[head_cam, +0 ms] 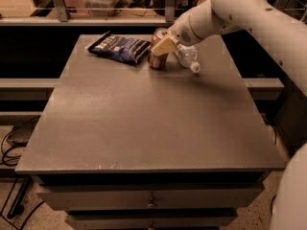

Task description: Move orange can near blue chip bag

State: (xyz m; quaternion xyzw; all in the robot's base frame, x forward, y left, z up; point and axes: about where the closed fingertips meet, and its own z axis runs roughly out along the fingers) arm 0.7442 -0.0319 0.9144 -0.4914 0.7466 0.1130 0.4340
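Observation:
The orange can [156, 56] stands upright at the back of the table, right next to the right end of the blue chip bag [118, 47]. The bag lies flat at the back left. My gripper [163, 46] comes in from the upper right on a white arm and is open at the orange can, with a tan finger [164, 45] across the can's upper side. Part of the can's near side is hidden by the gripper.
A clear plastic bottle with a white cap [186, 58] lies just right of the can, under the arm. The grey table [148, 123] has drawers below its front edge. A shelf with clutter runs behind the table.

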